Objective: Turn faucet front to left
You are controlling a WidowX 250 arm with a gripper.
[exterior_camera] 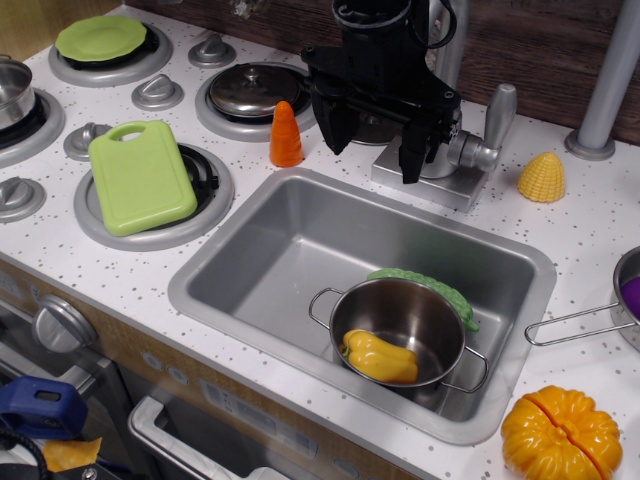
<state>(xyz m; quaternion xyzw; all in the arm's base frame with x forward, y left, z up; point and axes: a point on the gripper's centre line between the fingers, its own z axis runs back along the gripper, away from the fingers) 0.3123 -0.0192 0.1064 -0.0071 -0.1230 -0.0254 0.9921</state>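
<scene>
The faucet [447,158] is a matte silver tap behind the sink. Its square base plate [425,185] lies on the counter and its paddle lever [497,112] sticks up to the right. Part of its spout pipe [450,45] rises behind the arm, and the rest of the spout is hidden by the gripper. My black gripper [373,140] hangs over the left side of the faucet base with its two fingers spread apart. The left finger [335,125] is near the carrot and the right finger [412,155] is against the faucet body. Nothing shows held between them.
The grey sink [250,270] holds a steel pot [410,320] containing a yellow pepper [380,357], with a green vegetable behind it. An orange carrot [286,135], a lidded pan [255,90], a green cutting board [140,175], a corn piece [542,178], a pumpkin [560,433] and a grey pole [610,80] stand around.
</scene>
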